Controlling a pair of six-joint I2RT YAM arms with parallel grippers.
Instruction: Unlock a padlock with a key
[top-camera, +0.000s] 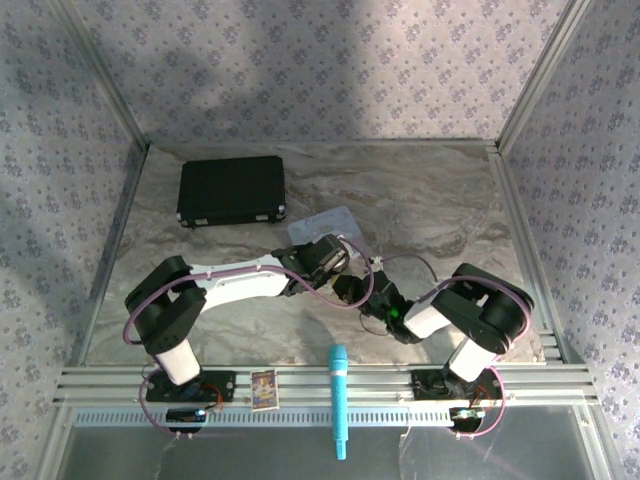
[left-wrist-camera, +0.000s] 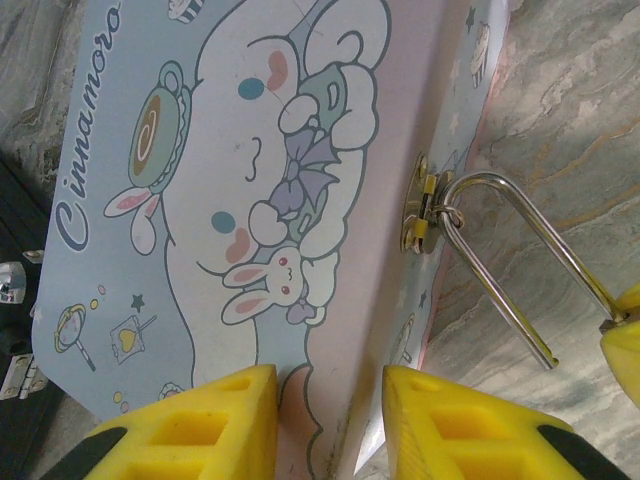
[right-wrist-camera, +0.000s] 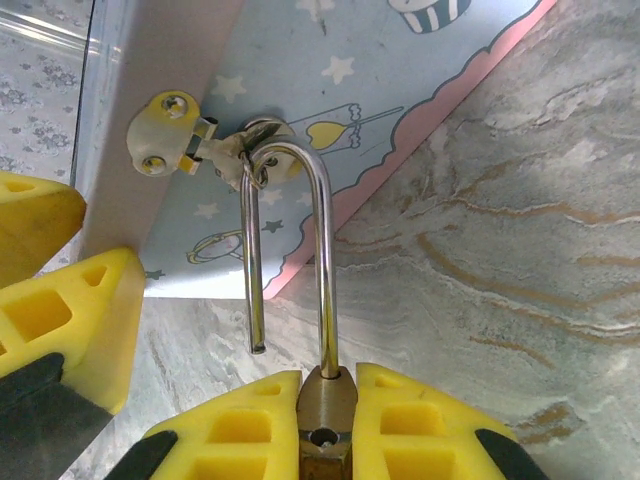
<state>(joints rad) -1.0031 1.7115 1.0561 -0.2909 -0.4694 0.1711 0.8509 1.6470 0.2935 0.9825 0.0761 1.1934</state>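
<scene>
- Looking down on a grey-veined marble table (top-camera: 450, 200), fenced in by patterned walls.
- Reaching inward from the near edge with the left arm (top-camera: 240, 283) and the right arm (top-camera: 485, 312), wrists meeting near the middle of the marble.
- Lying flat toward the far left, well apart from both wrists, as a black case (top-camera: 232, 190).
- Sitting just right of that case, as a pastel tin (left-wrist-camera: 200, 200) printed with a white long-eared cartoon figure and looping script.
- Lying across the near rail between the two arm bases, as a turquoise microphone (top-camera: 340, 400).
- Clamping the left gripper (left-wrist-camera: 330, 372) on the tin, with one yellow finger on either side of the tin's corner edge and the tin filling the gap between them.
- Showing those same fingers (right-wrist-camera: 70, 310) at the left of the right wrist view, hard against the tin's wall.
- Pinching the right gripper (right-wrist-camera: 327, 375) on the padlock (right-wrist-camera: 325, 412), with the brass body wedged between the two yellow pads and the shackle end facing the wrist camera.
- Holding that padlock just beside the tin's side wall, over the marble, joined to the tin at the hasp.
- Standing open at the shackle (right-wrist-camera: 326, 280), with the long leg seated in the body, the short leg's free end hanging clear of it, and the bend threaded through the hasp's ring.
- Sitting on the tin's side as a small pale hasp (right-wrist-camera: 165, 135) with two screws.
</scene>
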